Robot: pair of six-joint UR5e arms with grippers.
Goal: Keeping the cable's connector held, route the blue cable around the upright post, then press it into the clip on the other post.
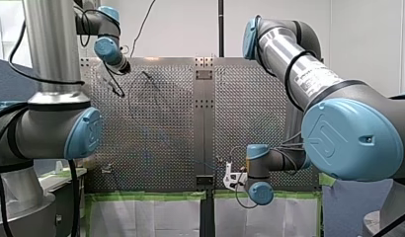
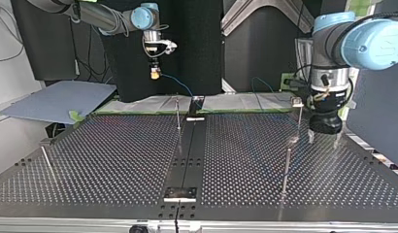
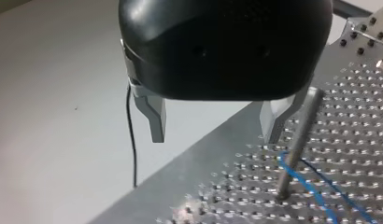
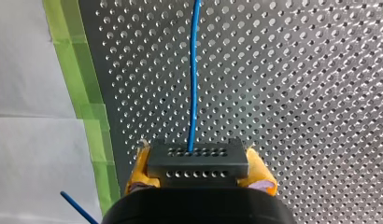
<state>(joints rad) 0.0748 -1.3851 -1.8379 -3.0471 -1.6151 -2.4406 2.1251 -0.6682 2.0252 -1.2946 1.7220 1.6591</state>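
Perforated table (image 2: 114, 155), wrist view alone shows right claw (image 4: 199, 173) clamping connector (image 4: 198, 161), left claw (image 3: 214, 134) apart

Silver arms (image 1: 48, 47) carry blue joint caps (image 1: 353, 138); my left gripper (image 3: 214, 140) is black, metal-fingered; my right gripper (image 4: 199, 168) has yellow pads (image 4: 139, 171).

Right wrist view: connector (image 4: 198, 161) covers the inner pad faces of my right arm's tool (image 4: 199, 173), and the tool body is cut by the frame edge. Blue cable (image 4: 193, 93) runs ahead over the table (image 4: 297, 93) and out of frame.

Left wrist view: black housing (image 3: 224, 46) hides the finger roots of my left arm's tool (image 3: 214, 139). Cable partly hidden at the post (image 3: 297, 140), then leaves frame.

Front view: cable too thin to trace.

Top view: connector too small to make out.
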